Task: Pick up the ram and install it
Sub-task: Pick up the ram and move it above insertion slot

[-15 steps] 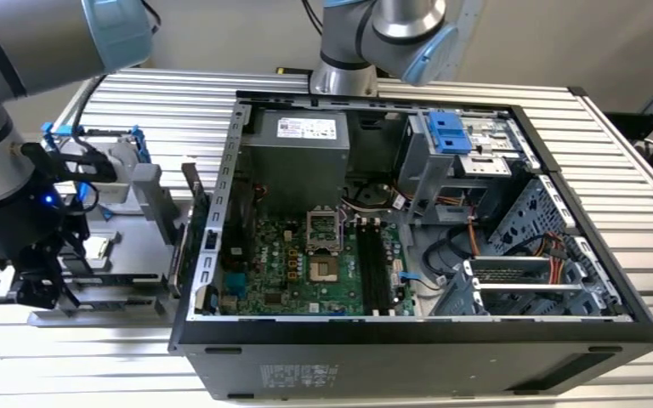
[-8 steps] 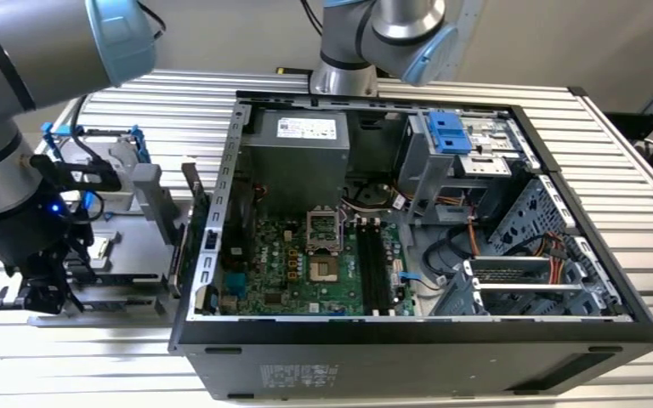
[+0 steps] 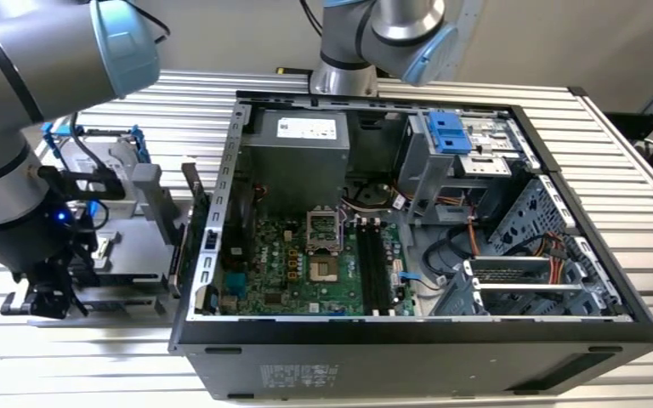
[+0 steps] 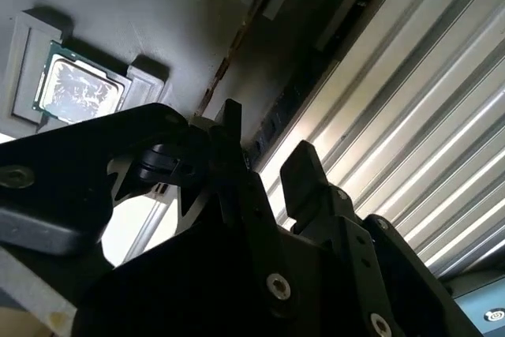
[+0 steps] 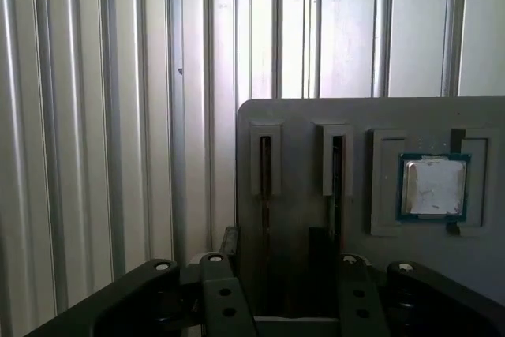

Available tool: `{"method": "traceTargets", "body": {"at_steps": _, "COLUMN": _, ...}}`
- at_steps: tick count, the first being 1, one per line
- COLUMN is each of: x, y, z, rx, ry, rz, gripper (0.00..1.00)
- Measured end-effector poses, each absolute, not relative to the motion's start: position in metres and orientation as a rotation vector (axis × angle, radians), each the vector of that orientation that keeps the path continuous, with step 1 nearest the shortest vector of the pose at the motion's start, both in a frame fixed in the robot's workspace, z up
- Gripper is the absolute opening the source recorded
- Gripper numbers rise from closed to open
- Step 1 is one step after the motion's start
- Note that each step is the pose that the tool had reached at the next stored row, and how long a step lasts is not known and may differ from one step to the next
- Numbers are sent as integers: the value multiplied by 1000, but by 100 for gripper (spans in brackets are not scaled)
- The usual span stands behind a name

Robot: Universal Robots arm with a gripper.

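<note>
I've got the arm low over the grey parts plate (image 5: 300, 128). The plate sits on the ribbed table (image 5: 110, 116), on the exterior view's left of the open PC case (image 3: 417, 357). The gripper (image 5: 274, 244) points down at the plate corner w/ the two narrow slots. The fingers (image 4: 304, 175) are apart at a moderate gap, nothing pinched btwn them. In both wrist views they straddle the slot farther from the loose processor (image 5: 432, 187).

The ram (image 5: 265, 195) reads as a thin dark line standing on edge in that slot, so it's on the plate, not in the case. My guess is it's kept on edge so its flat faces meet the pads square-on, w/ the slot holding it upright. The finger gap looks set to clear the stick on both sides. The neighbour slot shows a thin brownish edge in the second wrist view; can't tell if that's a second stick.

In the case, the long black board slots (image 3: 374, 268) look unfilled as far as I can tell. I'd put the job early: gripper lined up on the stick, no grip on it, install not done.
</note>
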State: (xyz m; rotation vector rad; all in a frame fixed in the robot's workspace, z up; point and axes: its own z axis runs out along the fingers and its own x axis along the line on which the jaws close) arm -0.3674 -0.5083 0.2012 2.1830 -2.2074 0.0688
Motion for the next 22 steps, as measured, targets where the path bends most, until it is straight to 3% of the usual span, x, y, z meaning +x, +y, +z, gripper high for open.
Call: {"method": "traceTargets", "body": {"at_steps": 22, "x": -367, "y": -512, "z": 193, "rx": 2211, "ry": -2182, "rz": 71, "gripper": 100}}
